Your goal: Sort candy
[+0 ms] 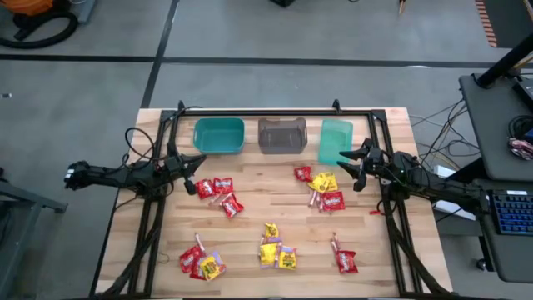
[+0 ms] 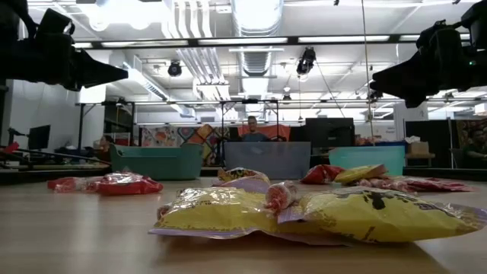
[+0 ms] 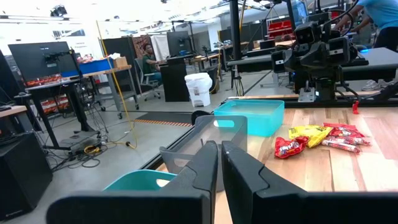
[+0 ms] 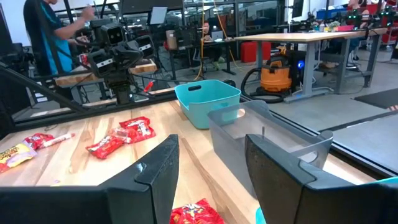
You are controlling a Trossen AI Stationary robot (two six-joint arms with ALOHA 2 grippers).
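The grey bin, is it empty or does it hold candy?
Empty. The grey bin shows only bare floor in the high view; all candy lies on the table.

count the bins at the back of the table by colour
teal bin: 1
grey bin: 1
green bin: 1
total: 3 bins
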